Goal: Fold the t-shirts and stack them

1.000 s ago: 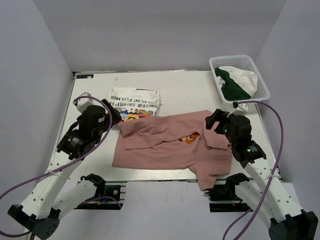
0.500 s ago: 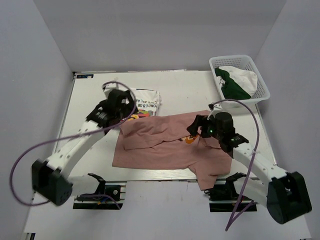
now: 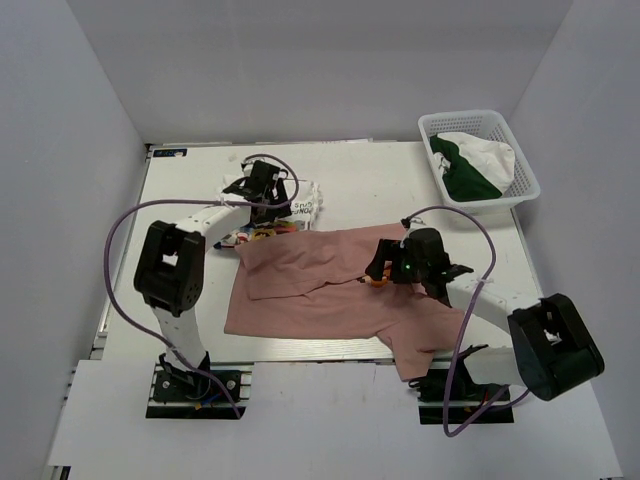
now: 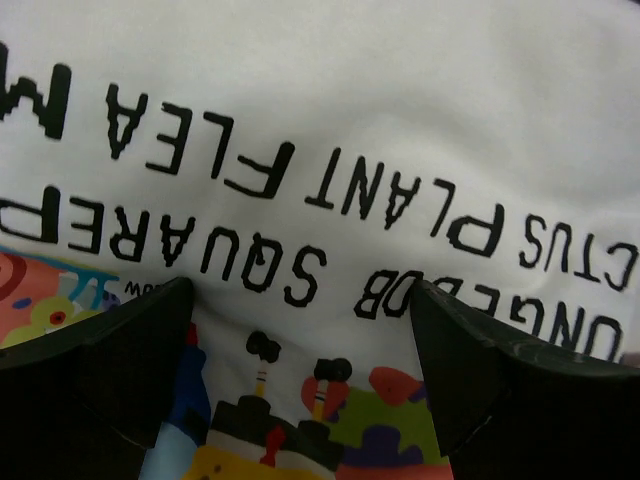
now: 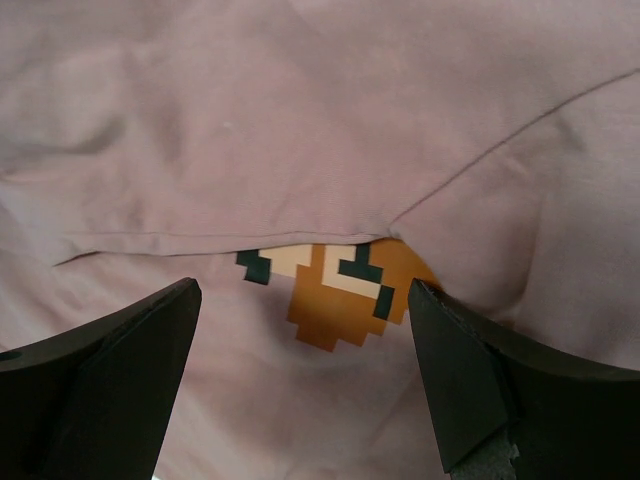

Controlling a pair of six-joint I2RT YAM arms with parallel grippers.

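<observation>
Two t-shirts lie on one table (image 3: 370,180). The pink shirt (image 3: 330,295) is spread out with one fold across its chest. The white shirt (image 3: 305,208) lies folded at the pink shirt's far-left corner.

Left gripper (image 4: 300,300): jaws spread, low over the white shirt's lettering.

Right gripper (image 5: 305,300): jaws spread, over the pink shirt's orange chest print (image 5: 335,295).

One basket (image 3: 470,118), holding green-and-white cloth (image 3: 470,165), stands well beyond the pink shirt's far-right corner.

Spread across the pale worktop (image 3: 370,180): a dusty-pink shirt (image 3: 330,290) lying rumpled from centre toward six o'clock, a folded white shirt (image 3: 305,208) at eleven, a white basket (image 3: 525,165) at two.
</observation>
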